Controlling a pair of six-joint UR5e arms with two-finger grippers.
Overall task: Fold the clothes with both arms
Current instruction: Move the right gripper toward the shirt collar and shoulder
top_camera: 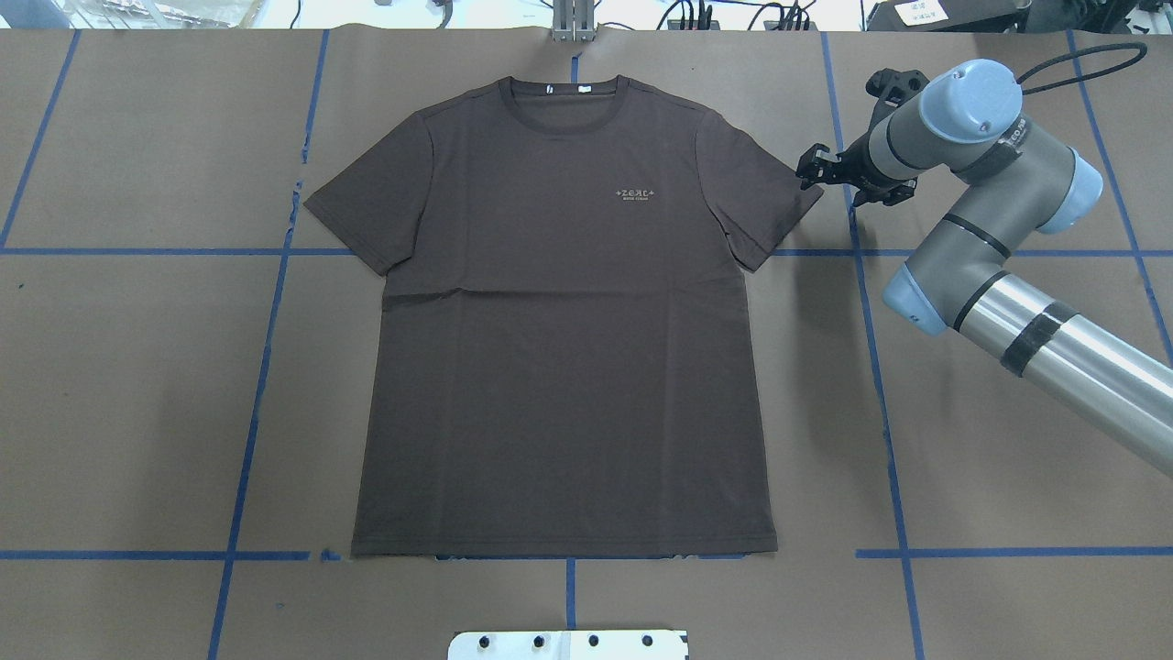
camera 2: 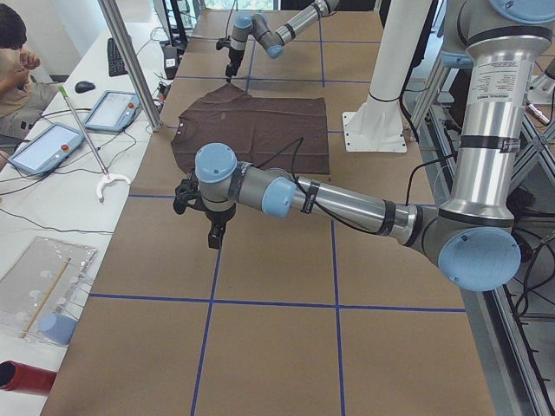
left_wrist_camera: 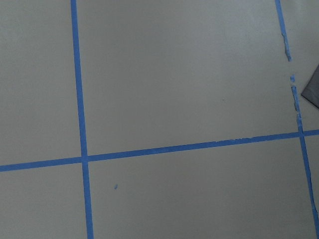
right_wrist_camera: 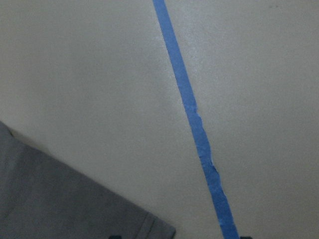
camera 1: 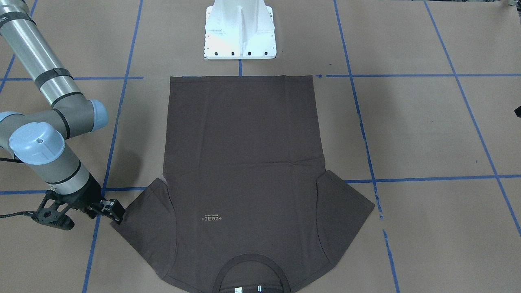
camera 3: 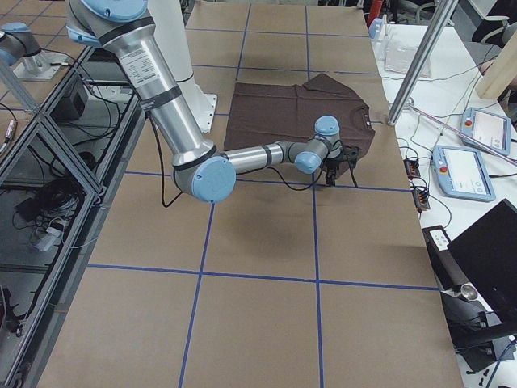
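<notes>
- T-shirt lies flat and face up on the table, sleeves spread, collar on the side away from the robot, hem near the white pedestal base.
- It looks like thin, soft knit: light and limp, with no stiffness of its own. Lifted at one point it would likely sag and drape, and it may drag on the paper-covered top.
- My judgement is that the edges give the best hold: sleeve tips, shoulder seams and hem corners, pinched through both layers and taken as matching pairs so the fold stays straight.
- Right fingers sit low, at the tip of the near sleeve. The wrist view suggests they are spread wide, with the sleeve's tip between them.
- Left fingers hang over bare table, apart from the other sleeve. I cannot tell whether they are spread or closed.
</notes>
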